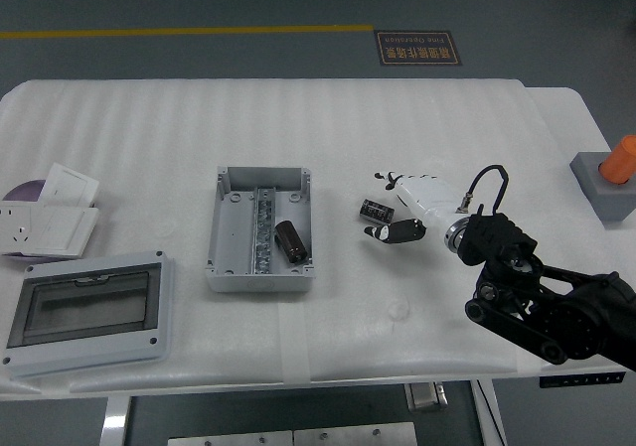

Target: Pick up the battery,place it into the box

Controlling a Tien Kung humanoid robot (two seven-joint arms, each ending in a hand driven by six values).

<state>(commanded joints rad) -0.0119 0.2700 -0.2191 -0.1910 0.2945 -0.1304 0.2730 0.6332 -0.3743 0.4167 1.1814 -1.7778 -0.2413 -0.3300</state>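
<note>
The open grey box (227, 259) sits at the table's middle with a metal rail down its centre. One dark cylindrical battery (289, 240) lies inside it, right of the rail. A second dark battery (375, 209) lies on the table to the box's right. My right hand (386, 208) reaches in from the lower right and hovers around this second battery. Its fingers (385, 178) are behind the battery and its thumb (390, 232) is in front, both apart from it. The hand is open. My left arm is out of view.
A grey lid with a clear window (87, 312) lies at the front left. White socket plates (45, 225) and a purple disc (22, 190) are at the left edge. A grey block holding an orange object (608, 173) stands at the far right.
</note>
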